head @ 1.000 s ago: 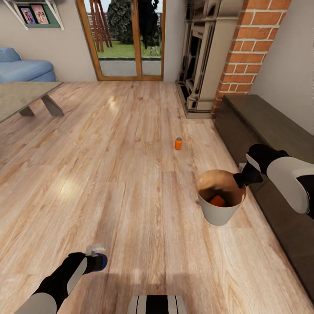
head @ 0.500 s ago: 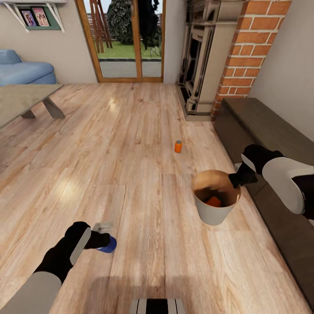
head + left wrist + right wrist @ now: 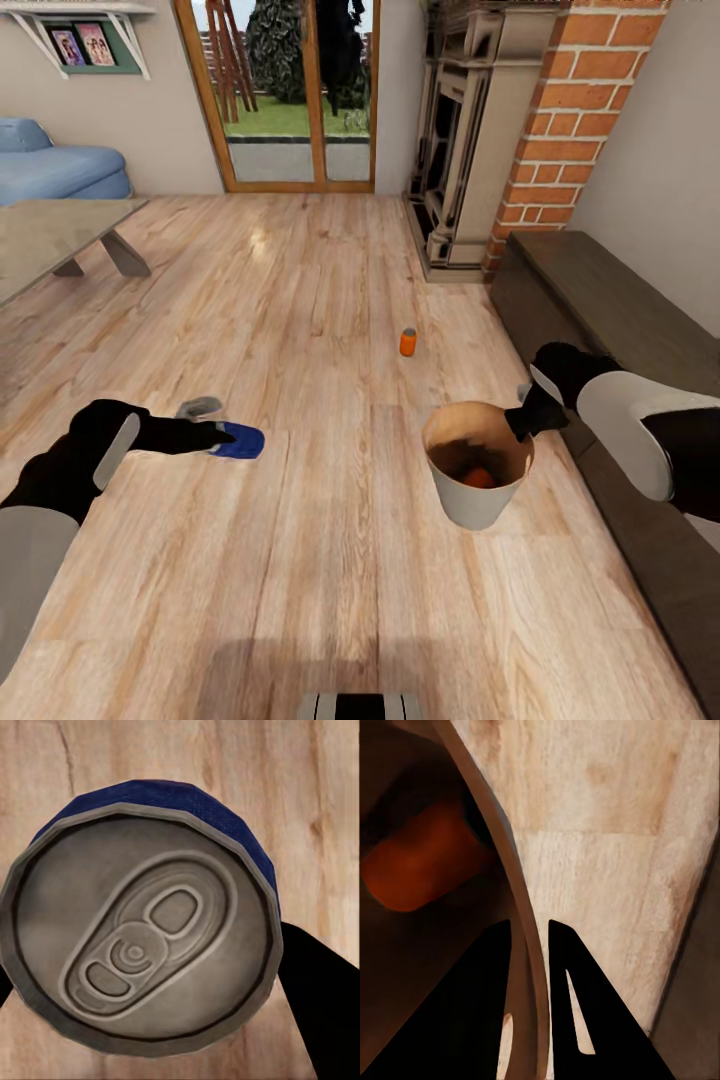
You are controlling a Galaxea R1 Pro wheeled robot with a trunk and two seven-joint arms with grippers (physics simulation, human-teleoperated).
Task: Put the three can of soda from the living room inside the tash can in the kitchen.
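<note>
1. Three cans in sight: the dark blue can (image 3: 240, 441) is held on its side by the left gripper (image 3: 222, 438) over the wood floor (image 3: 320, 300), fingers (image 3: 319, 1012) closed on it — silver top faces the wrist camera.
2. One orange can (image 3: 477, 477) lies inside the trash can (image 3: 474, 503); the second orange can (image 3: 408, 342) stands upright on the floor, well apart, toward the fireplace (image 3: 470, 150).
3. Right gripper (image 3: 518, 422) pinches the bin's rim — one finger inside, one outside.
4. The bin sits beside the dark low cabinet (image 3: 620, 310).
</note>
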